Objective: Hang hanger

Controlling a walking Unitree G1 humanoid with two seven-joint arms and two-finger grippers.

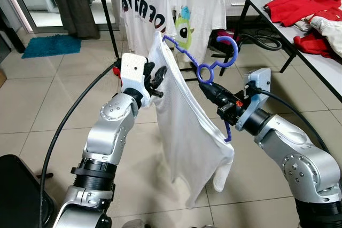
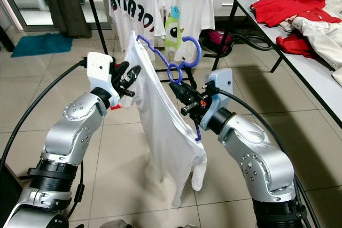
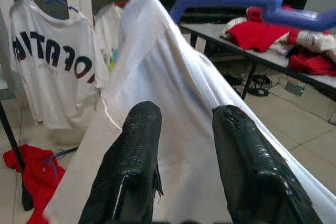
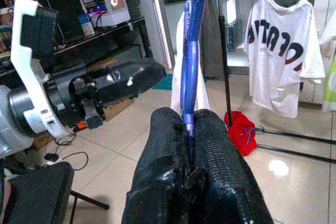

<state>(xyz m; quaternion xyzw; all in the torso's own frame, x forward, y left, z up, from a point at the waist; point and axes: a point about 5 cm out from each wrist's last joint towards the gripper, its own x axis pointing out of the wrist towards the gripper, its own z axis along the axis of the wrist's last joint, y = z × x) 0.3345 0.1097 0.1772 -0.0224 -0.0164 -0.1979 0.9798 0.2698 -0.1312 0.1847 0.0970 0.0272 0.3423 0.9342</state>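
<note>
One garment, a plain white T-shirt (image 1: 184, 132), is already mounted on the blue hanger (image 1: 214, 65), so the dressing stage appears complete. The hanger is not yet on the rack; the hanging stage remains.

Gripper states:
- Right gripper (image 1: 209, 88): fingers closed tight on the hanger just below its looped neck, with the blue bar pinched between the two pads in the right wrist view. It carries the full load, and the hook points up and to the right.
- Left gripper (image 1: 156, 77): fingers parted, with nothing between them. It sits just beside the left shoulder of the shirt, and the left wrist view shows cloth lying just beyond the fingertips.

Position of the load: hanger and shirt are held in mid-air between the two arms, well above the tiled floor (image 1: 64, 94), with the hem hanging free.

Destination, as judged: the far rack, where a lettered T-shirt (image 1: 143, 9) and a monster-print T-shirt (image 1: 195, 14) already hang. The rail itself is out of frame at the top, so free hook positions cannot be confirmed.

Clearances:
- Left: an upright black pole (image 1: 108, 17) stands at the far left of the rack.
- Right: a table (image 1: 320, 62) carrying red clothes (image 1: 302, 6) limits swing on that side.
- Centre: open floor lies between the robot and the rack.
</note>
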